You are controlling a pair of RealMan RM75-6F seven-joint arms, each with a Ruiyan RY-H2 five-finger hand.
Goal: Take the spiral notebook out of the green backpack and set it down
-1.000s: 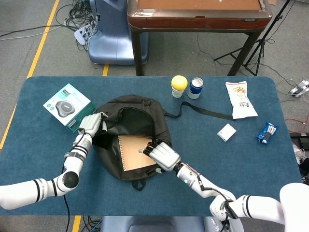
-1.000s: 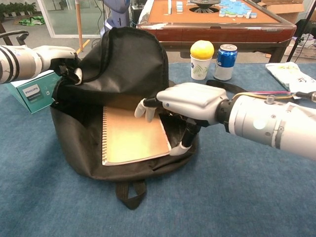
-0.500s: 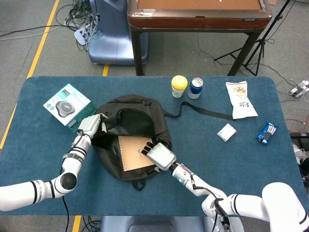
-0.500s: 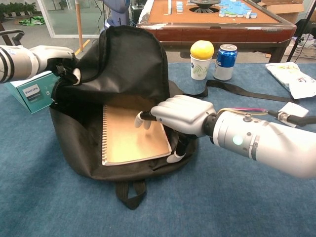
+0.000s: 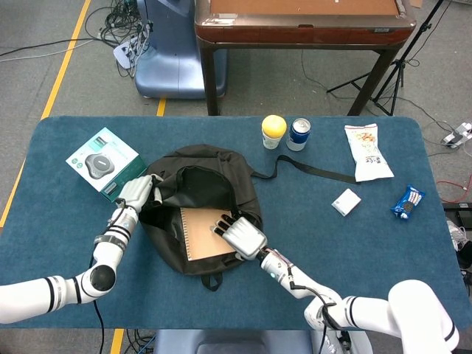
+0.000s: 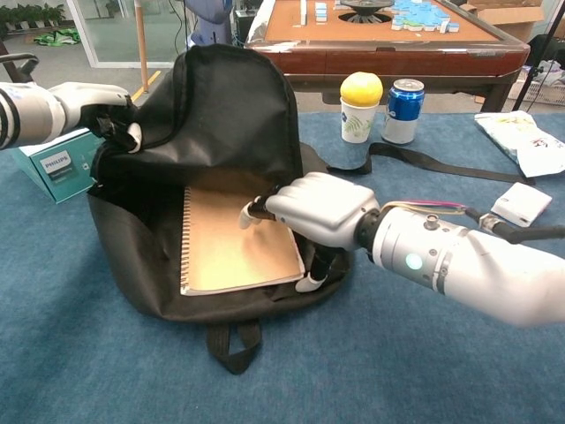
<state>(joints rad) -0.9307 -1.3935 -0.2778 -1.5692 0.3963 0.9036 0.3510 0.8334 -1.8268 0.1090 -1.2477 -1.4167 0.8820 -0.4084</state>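
The dark backpack lies open at the table's middle left, flap raised. My left hand grips the flap's left edge and holds the mouth open. Inside lies the tan spiral notebook, spiral along its left side. My right hand reaches into the opening over the notebook's right edge. Its fingers lie on the cover and the thumb sits down by the lower right corner, but it is not pinching that edge. The notebook still rests in the bag.
A teal Philips box sits left of the bag. A cup with an orange fruit on top and a blue can stand behind it. The bag's strap trails right toward a snack bag, small white box and blue packet.
My right hand has slid left, further onto the notebook's cover, and the notebook has shifted slightly left. The left hand keeps the flap where it was.
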